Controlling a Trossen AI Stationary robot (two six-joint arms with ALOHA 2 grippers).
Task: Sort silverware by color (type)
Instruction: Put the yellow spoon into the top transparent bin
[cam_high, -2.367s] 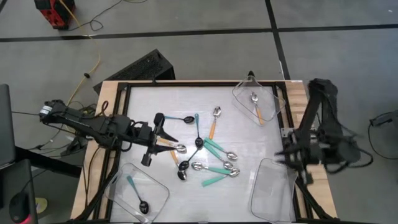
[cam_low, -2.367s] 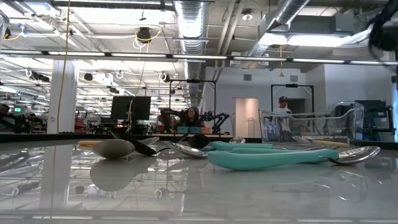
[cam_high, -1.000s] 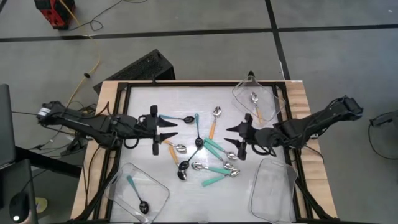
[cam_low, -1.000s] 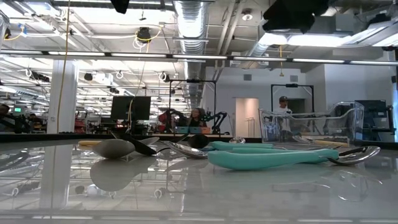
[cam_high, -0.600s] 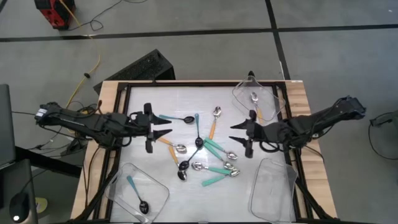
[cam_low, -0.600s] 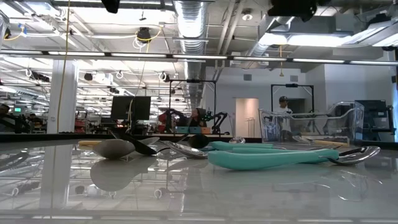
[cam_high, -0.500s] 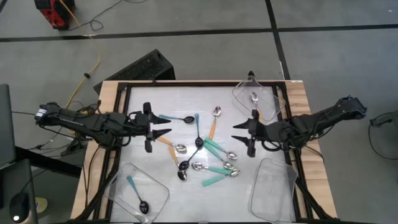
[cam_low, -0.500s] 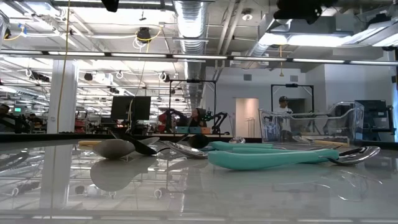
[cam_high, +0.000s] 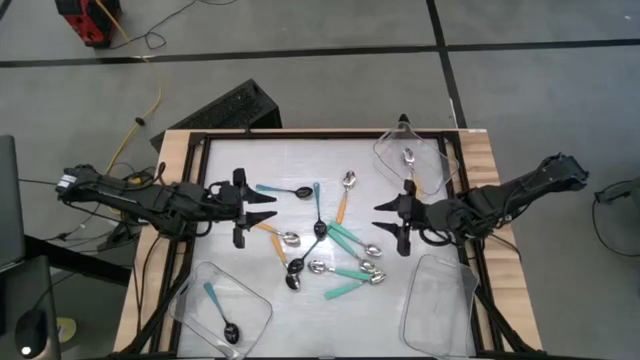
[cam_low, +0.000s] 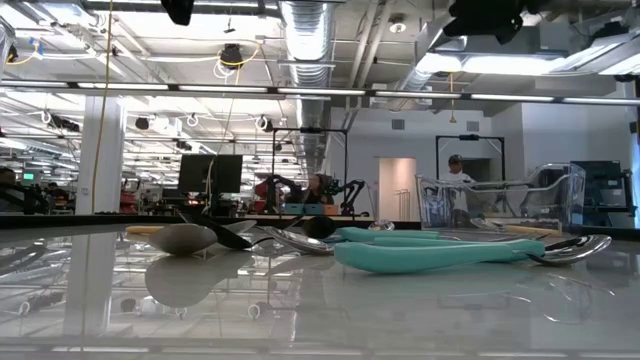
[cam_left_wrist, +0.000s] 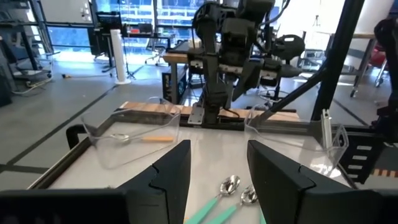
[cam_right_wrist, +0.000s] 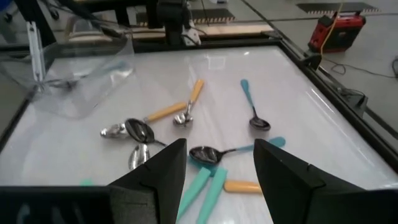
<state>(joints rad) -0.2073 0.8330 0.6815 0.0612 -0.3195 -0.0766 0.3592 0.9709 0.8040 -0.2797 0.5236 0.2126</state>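
High view: left gripper (cam_high: 262, 207) and right gripper (cam_high: 388, 215) flank the spoon pile (cam_high: 335, 255) at table (cam_high: 300, 160) centre; both part-open, holding nothing.

Low view: teal spoon (cam_low: 440, 253) lies across others.

Wrist views: left fingers (cam_left_wrist: 171, 174) and right fingers (cam_right_wrist: 155, 171) apart, empty.

Risk: spoons overlap, so a pinch may lift two or drag neighbours; both arms going in could clash.

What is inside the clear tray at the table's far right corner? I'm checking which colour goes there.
The far-right tray holds one orange-handled spoon, silver bowl toward the far edge. Nothing else shows through its clear walls, and the right pincer partly hides the spoon's handle in the high view; the left pincer hovers elsewhere.
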